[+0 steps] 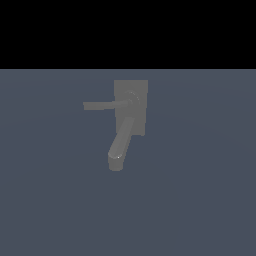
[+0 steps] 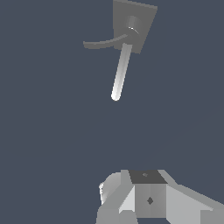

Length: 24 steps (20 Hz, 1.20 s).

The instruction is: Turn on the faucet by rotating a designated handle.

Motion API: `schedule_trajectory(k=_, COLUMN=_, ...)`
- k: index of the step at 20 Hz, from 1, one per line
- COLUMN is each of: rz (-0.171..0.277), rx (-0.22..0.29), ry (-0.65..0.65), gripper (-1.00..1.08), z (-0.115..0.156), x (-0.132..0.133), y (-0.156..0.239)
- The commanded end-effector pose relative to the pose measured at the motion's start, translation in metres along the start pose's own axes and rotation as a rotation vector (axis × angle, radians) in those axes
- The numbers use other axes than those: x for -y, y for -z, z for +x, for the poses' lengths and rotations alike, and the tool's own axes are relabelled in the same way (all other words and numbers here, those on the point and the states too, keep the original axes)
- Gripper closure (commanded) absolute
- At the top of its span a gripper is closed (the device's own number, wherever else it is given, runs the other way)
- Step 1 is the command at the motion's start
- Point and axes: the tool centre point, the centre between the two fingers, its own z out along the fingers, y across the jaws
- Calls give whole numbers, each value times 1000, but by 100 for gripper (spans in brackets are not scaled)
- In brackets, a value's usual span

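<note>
The grey faucet stands on the dark floor, and its flat back plate (image 1: pixel 137 90) (image 2: pixel 144 19) is upright. From a round hub on the plate, the thin handle (image 1: pixel 102 105) (image 2: pixel 101 43) reaches toward the exterior view's left. The thick rounded spout (image 1: pixel 120 147) (image 2: pixel 121 72) slopes down and forward from the plate. My gripper does not show in the exterior view. In the wrist view only part of the gripper body (image 2: pixel 148 199) shows, well short of the spout's tip and touching nothing. Its fingers are out of view.
A flat dark blue-grey floor (image 1: pixel 200 200) spreads around the faucet. A black band fills the top of the exterior view. I see no other objects.
</note>
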Motion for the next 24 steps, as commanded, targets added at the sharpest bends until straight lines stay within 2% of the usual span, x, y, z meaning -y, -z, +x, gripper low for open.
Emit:
schedule_trajectory(k=1, rz=0, rx=0, ry=0, gripper=108, z=0, x=0, y=0)
schedule_trajectory(k=8, rz=5, rx=-26, ry=52, gripper=108, z=3, x=13, y=6)
schedule_trajectory(k=13, rz=-24, rx=-46, ry=67, gripper=108, z=5, x=16, y=11)
schedule_trajectory(k=19, rz=-106, rx=-74, ry=51, gripper=108, z=8, x=9, y=17)
schedule_trajectory(k=24, rz=-221, rx=-115, ry=34, gripper=108, z=12, x=2, y=28)
